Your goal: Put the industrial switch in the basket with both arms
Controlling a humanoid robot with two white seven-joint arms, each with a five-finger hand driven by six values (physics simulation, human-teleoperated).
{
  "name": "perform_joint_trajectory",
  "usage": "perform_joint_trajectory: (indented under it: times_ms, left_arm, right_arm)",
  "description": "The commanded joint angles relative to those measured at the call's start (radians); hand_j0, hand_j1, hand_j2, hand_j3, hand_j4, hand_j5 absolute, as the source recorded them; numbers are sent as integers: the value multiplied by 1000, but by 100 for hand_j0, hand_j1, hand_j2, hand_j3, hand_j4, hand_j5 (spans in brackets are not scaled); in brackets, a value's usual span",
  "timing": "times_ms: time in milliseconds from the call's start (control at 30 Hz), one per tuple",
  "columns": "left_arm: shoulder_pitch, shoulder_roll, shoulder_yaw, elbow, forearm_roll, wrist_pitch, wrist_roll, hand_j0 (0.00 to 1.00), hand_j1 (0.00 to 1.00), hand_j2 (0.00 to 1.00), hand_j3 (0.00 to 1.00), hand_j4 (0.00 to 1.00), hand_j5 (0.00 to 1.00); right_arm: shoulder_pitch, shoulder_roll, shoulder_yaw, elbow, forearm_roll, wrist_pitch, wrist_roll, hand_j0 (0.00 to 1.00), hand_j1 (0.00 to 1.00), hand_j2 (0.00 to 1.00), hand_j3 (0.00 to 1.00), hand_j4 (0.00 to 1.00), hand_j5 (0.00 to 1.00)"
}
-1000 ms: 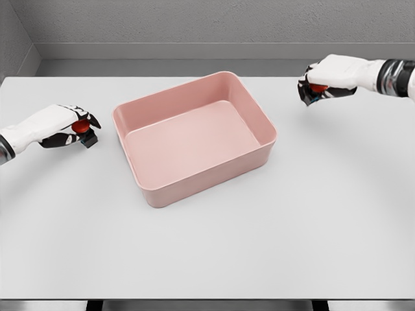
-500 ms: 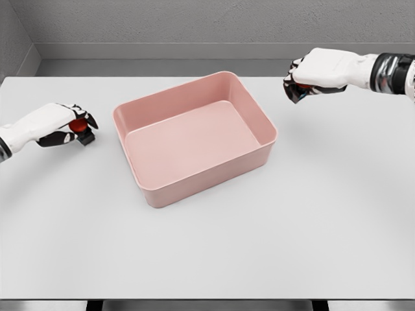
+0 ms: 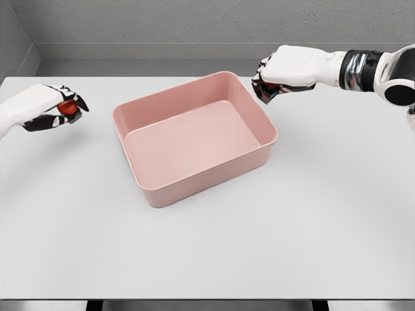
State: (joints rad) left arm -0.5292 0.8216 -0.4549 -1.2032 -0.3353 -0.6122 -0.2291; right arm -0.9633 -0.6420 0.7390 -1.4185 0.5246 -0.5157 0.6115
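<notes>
Head view: a pink rectangular basket [image 3: 194, 139] sits turned at an angle on the white table [image 3: 259, 246], its inside bare. Over on the right, the right hand [image 3: 285, 68] comes in from the picture's right edge and hangs in the air just beside the basket's far right corner, above the rim. Its fingers are curled tight around a small industrial switch [image 3: 271, 87]; only a bit of its red button and dark housing peeks out under the knuckles. On the far left, the left hand [image 3: 42, 107] is held above the table, well apart from the basket's left wall. It too is closed around a second switch [image 3: 67, 107], whose red round button shows plainly between the thumb and fingers, with a dark base under it. Both switches are outside the basket and off the table surface. A grey wall [image 3: 194, 23] runs behind the table.
</notes>
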Motion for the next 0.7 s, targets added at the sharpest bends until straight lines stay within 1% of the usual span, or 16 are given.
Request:
perform_joint_trajectory:
  times_ms: [0, 133, 167, 233, 300, 333, 500, 533, 567, 600, 633, 667]
  left_arm:
    - [-2, 2, 2, -28, 10, 1, 1, 53, 53, 53, 53, 53, 53]
    - [-5, 4, 4, -53, 24, 1, 1, 53, 53, 53, 53, 53, 53]
    - [-3, 11, 5, -67, 32, 1, 1, 53, 53, 53, 53, 53, 53]
    - [-3, 36, 7, -93, 50, 1, 1, 53, 53, 53, 53, 53, 53]
    - [-5, 53, 8, -94, 65, 1, 1, 53, 53, 53, 53, 53, 53]
    - [-5, 54, 18, -94, 67, 1, -1, 53, 53, 53, 53, 53, 53]
    - [-3, 48, 18, -145, 73, 1, 1, 53, 53, 53, 53, 53, 53]
    - [-3, 45, 18, -160, 73, 1, 1, 53, 53, 53, 53, 53, 53]
    - [-3, 42, 18, -174, 73, 1, 1, 53, 53, 53, 53, 53, 53]
    - [-3, 41, 18, -199, 73, 1, 1, 53, 53, 53, 53, 53, 53]
    - [-3, 41, 18, -223, 73, 1, -1, 53, 53, 53, 53, 53, 53]
    - [-2, 41, 18, -239, 73, 1, -1, 53, 53, 53, 53, 53, 53]
  right_arm:
    - [0, 35, 0, 0, -3, 3, -1, 42, 42, 42, 42, 42, 42]
    - [0, 53, 3, 0, -2, 5, -1, 42, 42, 42, 42, 42, 42]
    - [0, 78, 5, -2, 0, 11, -1, 42, 42, 42, 42, 42, 42]
    - [2, 96, 5, -2, 2, 13, -1, 42, 42, 42, 42, 42, 42]
    - [2, 101, 6, -2, 2, 17, -1, 42, 42, 42, 42, 42, 42]
    - [3, 127, 6, -2, 3, 17, -1, 42, 42, 42, 42, 42, 42]
    - [5, 143, 8, 1, 3, 17, -1, 44, 44, 44, 44, 44, 44]
    - [6, 151, 8, 0, 3, 16, -1, 48, 48, 48, 48, 48, 48]
    - [6, 157, 8, 0, 3, 14, -1, 60, 60, 60, 60, 60, 60]
    - [6, 162, 8, 0, 3, 16, -1, 83, 83, 83, 83, 83, 83]
    - [6, 168, 8, 0, 2, 16, -1, 97, 97, 97, 97, 97, 97]
    - [5, 173, 8, 0, 2, 16, -1, 99, 99, 99, 99, 99, 99]
